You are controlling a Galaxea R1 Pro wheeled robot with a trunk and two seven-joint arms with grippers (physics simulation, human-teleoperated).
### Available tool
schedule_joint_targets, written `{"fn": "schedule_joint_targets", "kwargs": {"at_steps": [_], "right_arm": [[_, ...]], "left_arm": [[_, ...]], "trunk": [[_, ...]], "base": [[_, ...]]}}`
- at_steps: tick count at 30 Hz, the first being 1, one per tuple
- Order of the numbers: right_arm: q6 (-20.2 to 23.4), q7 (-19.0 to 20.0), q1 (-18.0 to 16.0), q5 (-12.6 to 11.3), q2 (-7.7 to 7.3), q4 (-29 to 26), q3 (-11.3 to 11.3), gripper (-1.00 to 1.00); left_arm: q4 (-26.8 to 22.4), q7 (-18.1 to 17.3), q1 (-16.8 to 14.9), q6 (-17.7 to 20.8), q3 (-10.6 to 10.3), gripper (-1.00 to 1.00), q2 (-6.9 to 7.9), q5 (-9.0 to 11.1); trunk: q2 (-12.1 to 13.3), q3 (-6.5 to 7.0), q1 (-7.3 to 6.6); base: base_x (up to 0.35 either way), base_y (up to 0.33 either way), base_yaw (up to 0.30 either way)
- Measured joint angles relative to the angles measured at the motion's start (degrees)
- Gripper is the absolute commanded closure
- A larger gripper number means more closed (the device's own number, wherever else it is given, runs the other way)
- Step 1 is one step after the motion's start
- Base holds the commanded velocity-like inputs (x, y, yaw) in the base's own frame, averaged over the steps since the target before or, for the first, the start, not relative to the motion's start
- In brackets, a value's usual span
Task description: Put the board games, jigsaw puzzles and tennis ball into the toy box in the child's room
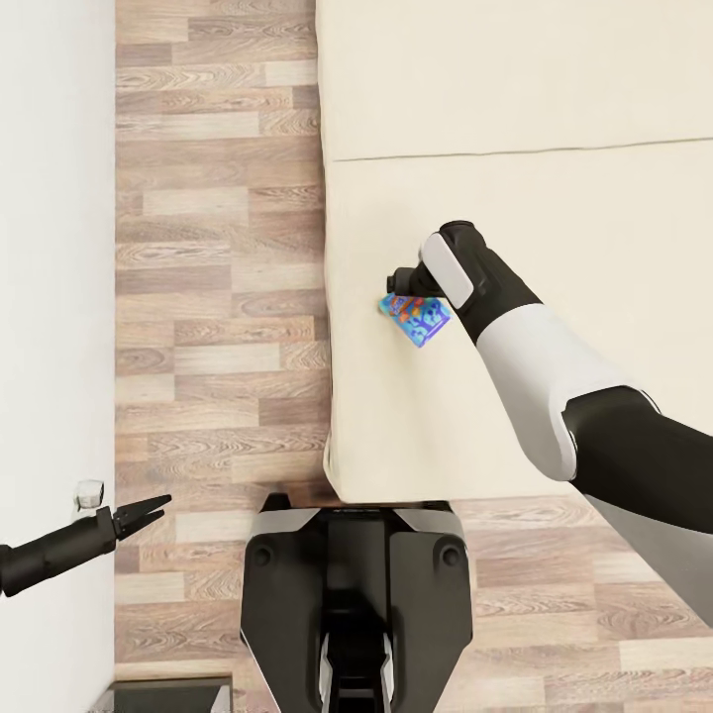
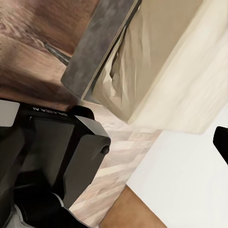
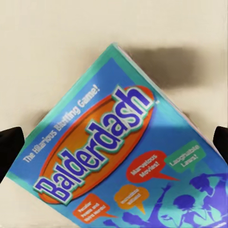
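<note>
The bed (image 1: 555,119) takes up most of the head view, a wide beige cover with a seam running across it and its near corner just ahead of the robot's dark base (image 1: 355,604). Beside it runs a strip of wood-plank floor (image 1: 213,297), with a white wall (image 1: 54,248) along the far left. The cover looks soft and slightly yielding, so anything flat on it may sink a little and leave scant room for a finger underneath.

The right arm (image 1: 535,366) reaches out over the bed, and the right gripper (image 1: 408,287) holds a board game (image 3: 128,166), the blue box printed "Balderdash" with purple silhouettes, raised off the cover near the bed's left edge and turned at an angle. In the right wrist view the two dark fingertips (image 3: 10,145) sit well apart on either side of the box, spread wide with the box between them.

The box is likely light, stiff cardboard with a glossy, somewhat slippery lid; it is wide, so I judge a pinch across an edge or corner safer than spanning its face.

The left gripper (image 1: 149,512) hovers low over the floor by the wall, its fingers open and empty
</note>
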Motion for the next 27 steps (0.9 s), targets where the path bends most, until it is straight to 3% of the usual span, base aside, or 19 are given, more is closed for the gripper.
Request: {"fn": "schedule_joint_targets", "kwargs": {"at_steps": [27], "right_arm": [[0.04, 0.08, 0.00, 0.08, 0.00, 0.01, 0.00, -1.00]], "left_arm": [[0.07, 0.07, -0.01, 0.00, 0.00, -1.00, 0.00, 0.00]], "trunk": [[0.00, 0.00, -0.01]], "base": [[-0.074, 0.000, 0.000]]}}
